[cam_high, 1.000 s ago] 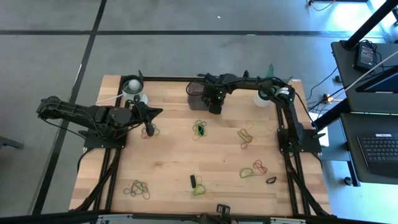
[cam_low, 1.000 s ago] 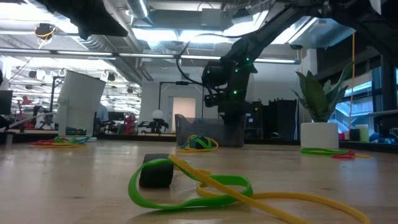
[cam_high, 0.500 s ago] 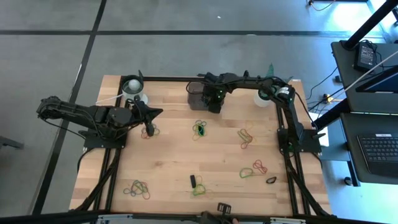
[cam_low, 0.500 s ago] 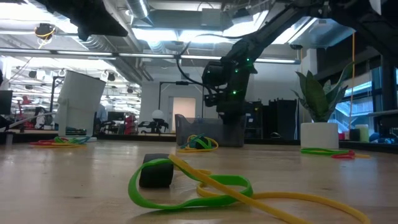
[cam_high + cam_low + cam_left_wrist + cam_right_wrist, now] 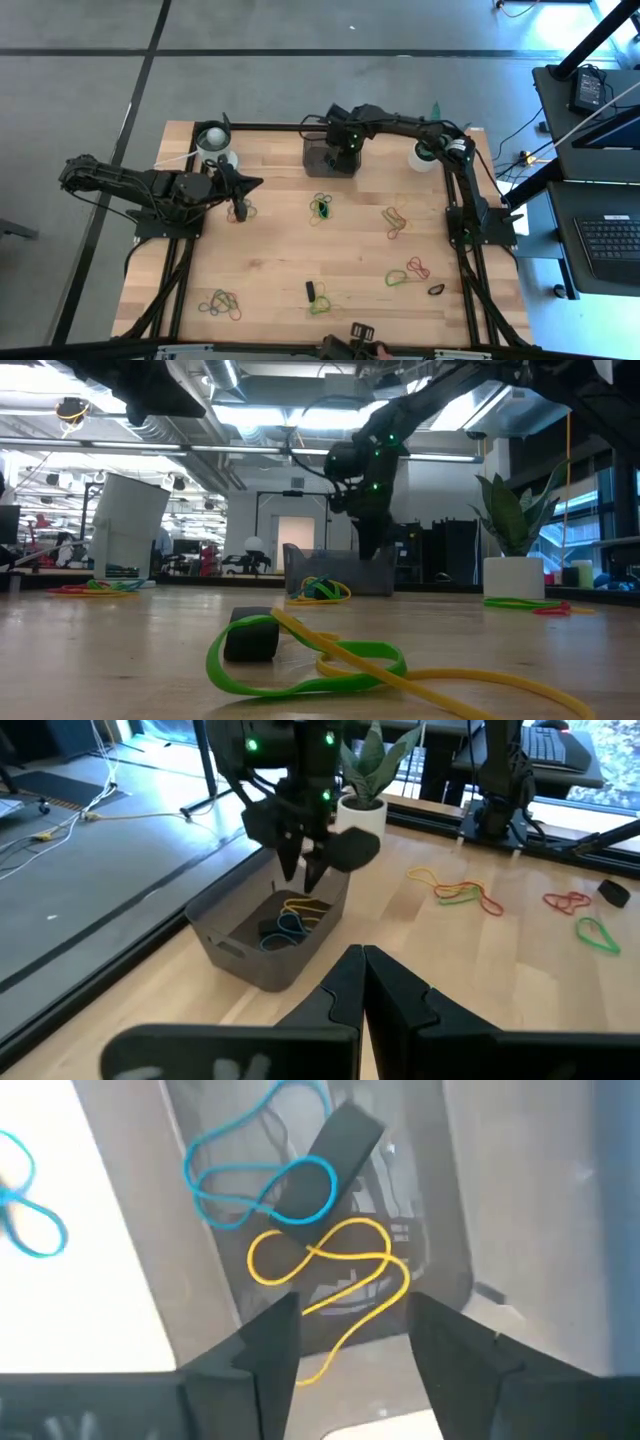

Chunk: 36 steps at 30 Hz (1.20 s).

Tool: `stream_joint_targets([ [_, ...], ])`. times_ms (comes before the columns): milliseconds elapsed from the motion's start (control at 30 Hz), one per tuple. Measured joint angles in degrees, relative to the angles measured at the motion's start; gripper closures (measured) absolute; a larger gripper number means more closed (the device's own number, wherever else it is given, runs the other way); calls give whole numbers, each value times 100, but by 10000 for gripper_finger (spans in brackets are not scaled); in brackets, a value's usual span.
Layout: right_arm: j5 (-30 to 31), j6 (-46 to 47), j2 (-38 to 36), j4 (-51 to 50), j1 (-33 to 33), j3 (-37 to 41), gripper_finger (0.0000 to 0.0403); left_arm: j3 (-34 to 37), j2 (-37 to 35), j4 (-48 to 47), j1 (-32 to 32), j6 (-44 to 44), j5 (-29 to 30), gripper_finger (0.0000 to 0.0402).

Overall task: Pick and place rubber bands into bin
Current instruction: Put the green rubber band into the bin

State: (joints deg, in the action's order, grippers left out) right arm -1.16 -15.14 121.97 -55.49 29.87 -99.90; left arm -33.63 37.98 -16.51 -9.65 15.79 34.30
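The dark grey bin (image 5: 322, 158) stands at the table's far edge. A yellow rubber band (image 5: 330, 1260), a blue one (image 5: 262, 1190) and a black block (image 5: 330, 1150) lie on its floor. My right gripper (image 5: 355, 1350) hangs open over the bin (image 5: 270, 935) with its fingertips about level with the rim, pointing down, with nothing between its fingers; the low view also shows the right gripper (image 5: 365, 530) over the bin (image 5: 335, 572). My left gripper (image 5: 252, 182) waits shut above the table's left half, near a small cluster of bands (image 5: 240, 210). More rubber bands lie loose on the wood.
A white lamp (image 5: 215, 140) stands left of the bin and a white plant pot (image 5: 425, 155) right of it. Band clusters lie at the middle (image 5: 320, 208), right (image 5: 395, 222), near right (image 5: 408, 270), near left (image 5: 220, 303) and near middle (image 5: 318, 295).
My right gripper has risen from inside the bin until its fingertips are about level with the rim, still pointing down. The bin and the bands on the table have stayed where they were.
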Motion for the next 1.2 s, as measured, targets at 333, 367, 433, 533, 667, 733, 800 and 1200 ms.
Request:
stream_joint_targets([
  [333, -30, 299, -162, -1261, 104, -699, 208, 0, 0, -2, 0, -286, -127, 398],
  [367, -50, 310, -264, -1336, 127, -697, 213, 0, 0, -2, 0, -359, -135, 398],
  [433, -66, 433, -537, -1390, 181, -631, 225, 0, -3, -2, 0, -444, -139, 398],
  [533, -200, 776, -1032, -1374, 246, -454, 247, 2, -50, -1, 0, -457, -152, 398],
  [667, -292, 1234, -1894, -1145, 232, -78, 282, -3, -218, -95, 0, -458, -432, 398],
  [733, -292, 1474, -2345, -928, 126, 229, 302, -79, -323, -508, -1, -459, -594, 398],
  [800, -303, 1775, -2817, -704, -7, 595, 323, -244, -384, -925, 0, -455, -693, 398],
  [1200, -302, 3839, -5651, 905, -1457, 3531, 392, -1045, -433, -1842, 0, -1068, -745, 398],
])
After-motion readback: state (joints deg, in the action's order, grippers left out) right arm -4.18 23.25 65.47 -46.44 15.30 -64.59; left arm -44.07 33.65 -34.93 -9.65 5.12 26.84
